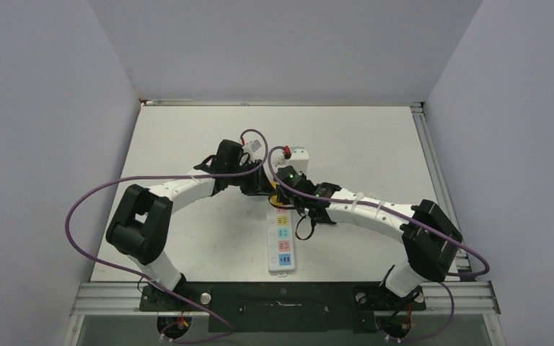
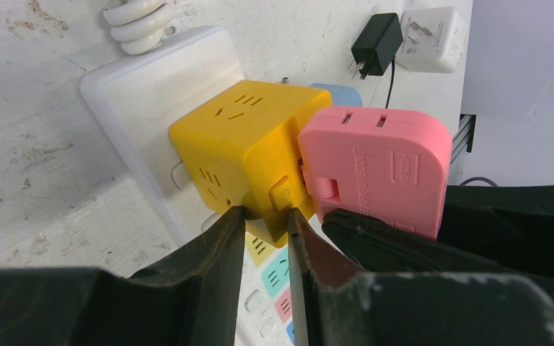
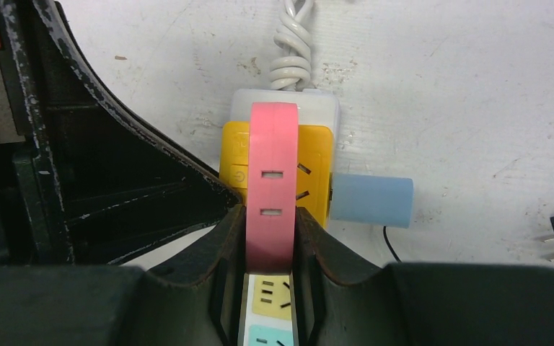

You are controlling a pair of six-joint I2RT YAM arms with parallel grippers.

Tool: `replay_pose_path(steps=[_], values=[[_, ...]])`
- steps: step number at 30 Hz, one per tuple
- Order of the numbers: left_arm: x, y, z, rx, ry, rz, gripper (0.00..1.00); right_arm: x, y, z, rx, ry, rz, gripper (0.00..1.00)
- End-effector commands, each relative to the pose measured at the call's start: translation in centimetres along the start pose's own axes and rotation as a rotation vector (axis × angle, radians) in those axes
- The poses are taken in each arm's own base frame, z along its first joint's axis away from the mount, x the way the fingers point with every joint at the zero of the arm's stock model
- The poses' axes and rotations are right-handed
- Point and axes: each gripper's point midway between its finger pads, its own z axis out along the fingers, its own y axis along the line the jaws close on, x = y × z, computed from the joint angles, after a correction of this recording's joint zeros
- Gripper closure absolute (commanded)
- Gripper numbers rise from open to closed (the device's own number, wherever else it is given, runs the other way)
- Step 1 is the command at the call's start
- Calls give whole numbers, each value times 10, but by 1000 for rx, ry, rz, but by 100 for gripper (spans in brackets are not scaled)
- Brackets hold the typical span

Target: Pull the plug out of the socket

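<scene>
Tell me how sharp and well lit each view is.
Top external: even, soft light, but the arms mostly hide the plugs. Left wrist: yellow cube and pink plug crisp; near fingers dark. Right wrist: pink plug sharp, fingers soft, shadowed.

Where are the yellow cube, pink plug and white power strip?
yellow cube (image 2: 245, 122): left wrist view, upper slotted face.
pink plug (image 3: 273, 194): right wrist view, slotted edge.
white power strip (image 1: 282, 239): top view, outlet row.

Walls (image 1: 274, 43): three, plain pale lavender-grey | Table (image 1: 361, 144): white top, scuffed and speckled | Rails (image 1: 108, 297): aluminium, along near and right edges | Light: even, soft
</scene>
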Motion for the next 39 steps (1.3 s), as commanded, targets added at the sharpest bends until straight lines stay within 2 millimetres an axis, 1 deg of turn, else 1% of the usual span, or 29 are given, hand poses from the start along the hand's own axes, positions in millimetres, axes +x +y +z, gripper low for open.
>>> replay_pose_path(steps=[1,6,9,12,18,26,31,33,36,37,39], values=[[30,61,10,-221,77,-16,78,-37,32,-15,-38,-116,2,95],[29,60,11,-220,74,-15,78,-37,33,-16,-12,-124,-24,95],[29,60,11,-220,75,-14,78,-42,33,-20,-10,-141,-11,95],[30,61,10,-222,77,-15,78,-46,33,-25,-35,-159,7,95],[31,61,11,-222,79,-15,78,-47,31,-25,-85,-141,54,95],[31,60,11,-220,80,-14,78,-57,18,-31,-124,-162,132,95],[31,60,11,-218,81,-14,78,-62,12,-35,-118,-173,136,95],[30,59,11,-217,77,-12,78,-65,6,-39,-100,-184,135,95],[26,54,9,-203,60,-1,75,-70,-16,-46,-37,-208,130,95],[24,51,8,-191,53,7,73,-73,-24,-50,-22,-216,132,95],[17,40,5,-153,36,33,65,-74,-46,-55,20,-225,137,95]])
